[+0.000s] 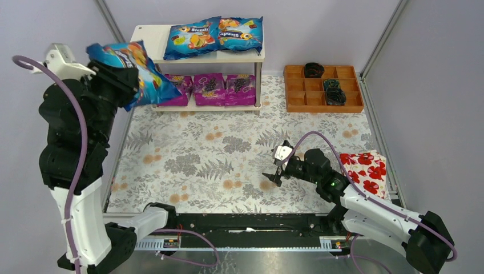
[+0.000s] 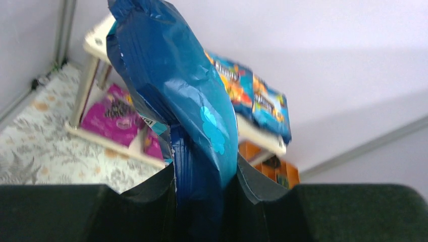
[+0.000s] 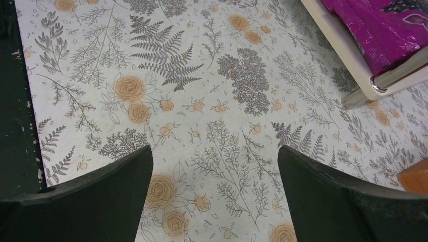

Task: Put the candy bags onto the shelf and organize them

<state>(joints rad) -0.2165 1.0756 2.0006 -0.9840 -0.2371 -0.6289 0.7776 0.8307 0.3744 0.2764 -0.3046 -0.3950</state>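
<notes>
two blue bags (image 1: 214, 35) on the shelf (image 1: 149, 34) top, three purple bags (image 1: 217, 88) below; left claw (image 2: 204, 201) clamps the last blue bag (image 2: 171, 85), right claw (image 3: 214, 191) spread empty

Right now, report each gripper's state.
Left gripper: shut on the blue candy bag.
Right gripper: open, holding nothing.

Only one word is partly legible to you: white lettering on each of the two blue bags (image 1: 191, 39) lying on the top board of the shelf (image 1: 149, 35). It reads something like "Stend…", last letters uncertain. The three purple bags (image 1: 209, 88) on the shelf's lower board carry yellow lettering, too small to read. On the raised blue bag (image 1: 151, 80) left of the shelf, the lettering is blurred and illegible.
</notes>
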